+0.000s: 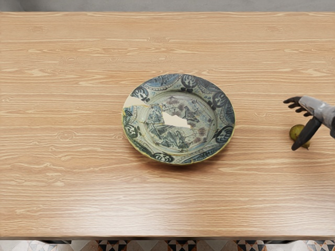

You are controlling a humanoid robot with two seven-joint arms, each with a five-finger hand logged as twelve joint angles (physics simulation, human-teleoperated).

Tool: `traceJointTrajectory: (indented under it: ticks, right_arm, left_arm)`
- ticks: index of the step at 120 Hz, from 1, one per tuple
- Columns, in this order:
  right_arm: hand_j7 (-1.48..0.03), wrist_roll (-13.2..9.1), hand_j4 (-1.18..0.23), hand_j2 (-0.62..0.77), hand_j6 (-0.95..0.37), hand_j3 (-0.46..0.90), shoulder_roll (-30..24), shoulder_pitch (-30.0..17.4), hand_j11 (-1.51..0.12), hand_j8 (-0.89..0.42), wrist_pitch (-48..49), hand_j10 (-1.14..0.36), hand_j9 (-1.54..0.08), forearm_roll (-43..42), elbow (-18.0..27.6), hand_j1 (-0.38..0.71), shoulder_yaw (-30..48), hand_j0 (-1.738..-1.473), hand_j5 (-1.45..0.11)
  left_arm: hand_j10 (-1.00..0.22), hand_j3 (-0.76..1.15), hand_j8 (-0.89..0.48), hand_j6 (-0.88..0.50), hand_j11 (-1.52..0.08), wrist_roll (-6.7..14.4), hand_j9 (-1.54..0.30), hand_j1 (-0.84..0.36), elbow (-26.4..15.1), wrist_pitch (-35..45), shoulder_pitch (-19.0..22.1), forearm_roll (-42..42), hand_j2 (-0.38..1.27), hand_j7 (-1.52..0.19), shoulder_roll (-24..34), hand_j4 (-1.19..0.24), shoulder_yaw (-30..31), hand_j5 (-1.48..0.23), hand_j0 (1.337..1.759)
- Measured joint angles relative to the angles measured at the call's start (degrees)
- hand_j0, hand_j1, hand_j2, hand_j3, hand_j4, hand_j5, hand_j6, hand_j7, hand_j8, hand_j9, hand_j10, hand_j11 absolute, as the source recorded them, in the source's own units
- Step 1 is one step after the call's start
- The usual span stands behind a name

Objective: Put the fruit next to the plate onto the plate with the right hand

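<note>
Fruit (296,130) partly hidden: small, yellow-green, crossed by one dark finger, kind hard to make out. Lying on wooden table (68,157) near the picture's right edge, well apart from plate (178,78), not on it. Right hand (313,109) cut off by that edge, with only a short grey stretch of wrist showing. Plate round and blue-patterned, with pale blank patches at rim and middle, its face bare. Fingers (293,101) spread wide: short ones pointing toward plate, a longer one slanting down across fruit. Nothing grasped. Impossible to tell whether that finger touches fruit.
</note>
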Motion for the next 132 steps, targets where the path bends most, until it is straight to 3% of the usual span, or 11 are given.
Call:
traceJointTrajectory:
  ticks: [132]
  right_arm:
    - [-0.37,0.86,-0.29,-0.05,-0.30,0.00,2.72,-6.44,-0.37,-0.29,-12.78,-0.29,-0.37,-5.34,-0.94,-0.01,-0.39,-1.658,-0.37]
  left_arm:
    - [-0.02,0.00,-0.02,-0.02,-0.03,0.00,-0.03,0.32,0.00,0.00,0.00,0.01,0.00,-0.03,0.00,-0.02,0.00,-0.03,1.658]
